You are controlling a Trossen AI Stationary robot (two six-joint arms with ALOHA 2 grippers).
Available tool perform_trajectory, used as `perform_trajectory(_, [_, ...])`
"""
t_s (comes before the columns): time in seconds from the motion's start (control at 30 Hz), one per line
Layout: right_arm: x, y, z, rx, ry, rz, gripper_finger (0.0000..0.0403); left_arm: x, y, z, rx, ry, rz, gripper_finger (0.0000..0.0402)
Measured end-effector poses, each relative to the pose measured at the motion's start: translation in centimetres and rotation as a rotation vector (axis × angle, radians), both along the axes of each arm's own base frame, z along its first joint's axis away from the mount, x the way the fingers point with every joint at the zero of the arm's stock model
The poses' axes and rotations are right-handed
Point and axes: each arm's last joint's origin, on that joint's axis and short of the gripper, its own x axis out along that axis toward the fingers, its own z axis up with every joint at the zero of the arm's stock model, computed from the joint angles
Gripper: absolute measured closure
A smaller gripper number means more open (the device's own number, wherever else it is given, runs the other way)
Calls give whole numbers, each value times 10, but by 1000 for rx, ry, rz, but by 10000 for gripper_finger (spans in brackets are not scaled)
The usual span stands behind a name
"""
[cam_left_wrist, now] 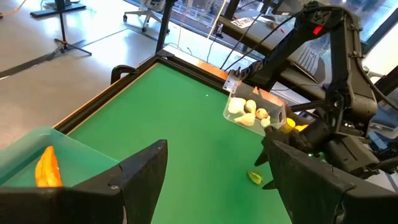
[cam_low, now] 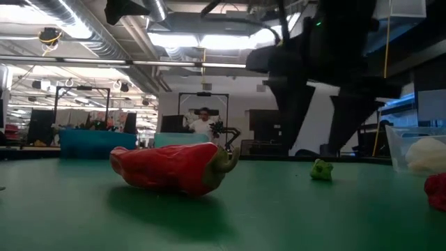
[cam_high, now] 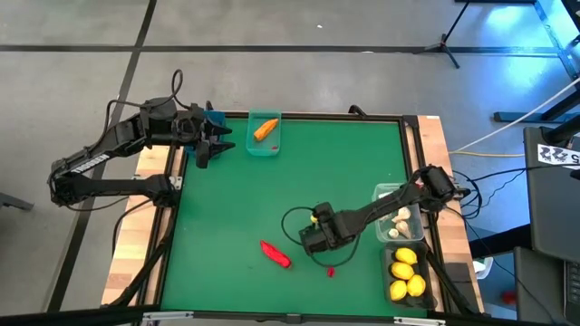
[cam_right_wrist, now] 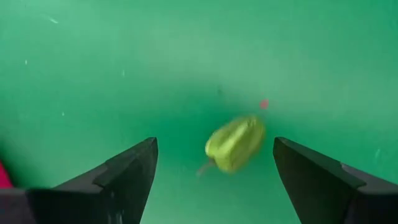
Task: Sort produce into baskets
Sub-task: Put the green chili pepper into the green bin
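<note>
My right gripper [cam_high: 316, 230] hangs open over the middle right of the green table. A small yellow-green bit [cam_right_wrist: 235, 144] lies on the mat below, between its two fingers, which do not touch it; the bit also shows in the low view [cam_low: 321, 170]. A red chili pepper [cam_high: 276, 254] lies on its side nearer the front, and a small red piece [cam_high: 330, 271] lies to its right. My left gripper [cam_high: 210, 149] is open and empty at the far left, beside the blue bin [cam_high: 216, 119] and the teal bin [cam_high: 265, 145], which holds an orange carrot [cam_high: 265, 129].
A clear bin [cam_high: 388, 192] holding garlic bulbs [cam_high: 397, 225] stands at the right edge. In front of it, a dark bin [cam_high: 388, 272] holds lemons [cam_high: 405, 274]. The table has a black frame around the mat. Open green mat [cam_high: 299, 181] lies between the two arms.
</note>
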Motion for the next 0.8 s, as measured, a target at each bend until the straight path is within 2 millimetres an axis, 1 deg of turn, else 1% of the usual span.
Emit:
perform_trajectory(0.13, [-6, 12, -1, -9, -22, -46, 83, 0, 0, 0, 2, 0, 2, 126])
perform_trajectory(0.33, [-22, 14, -21, -17, 14, -130, 84, 0, 1, 0, 12, 3, 23, 126])
perform_trajectory(0.5, [-19, 15, -28, 25, -43, -140, 88, 0, 1, 0, 11, 3, 25, 126])
perform_trajectory(0.6, [-19, 15, -30, 34, -52, -140, 114, 0, 1, 0, 4, 2, 27, 126])
perform_trajectory(0.8, [-19, 15, -30, 37, -43, -139, 202, 0, 1, 0, -14, -3, 34, 126])
